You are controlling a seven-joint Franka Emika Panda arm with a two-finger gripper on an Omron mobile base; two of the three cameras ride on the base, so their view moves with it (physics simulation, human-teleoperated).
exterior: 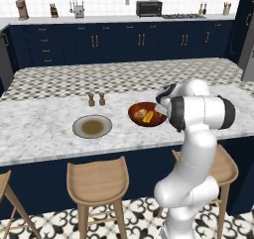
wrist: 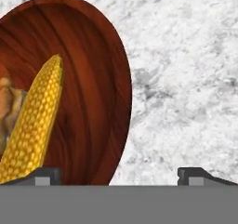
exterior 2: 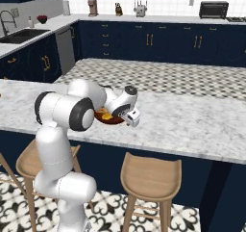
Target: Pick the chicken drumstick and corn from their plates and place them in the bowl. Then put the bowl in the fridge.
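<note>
The reddish-brown bowl sits on the marble island counter. Inside it lie the yellow corn and the golden-brown chicken drumstick. My gripper hangs open right at the bowl's right rim. In the hand view one fingertip is over the bowl's inside near the corn and the other is over bare counter, so the rim lies between them. Nothing is held. A grey plate with a brownish centre lies empty to the bowl's left. A grey metallic panel at the right edge looks like the fridge.
Two small shakers stand behind the grey plate. Wooden stools line the island's near side under the counter edge. Navy cabinets, a microwave and a sink run along the back walls.
</note>
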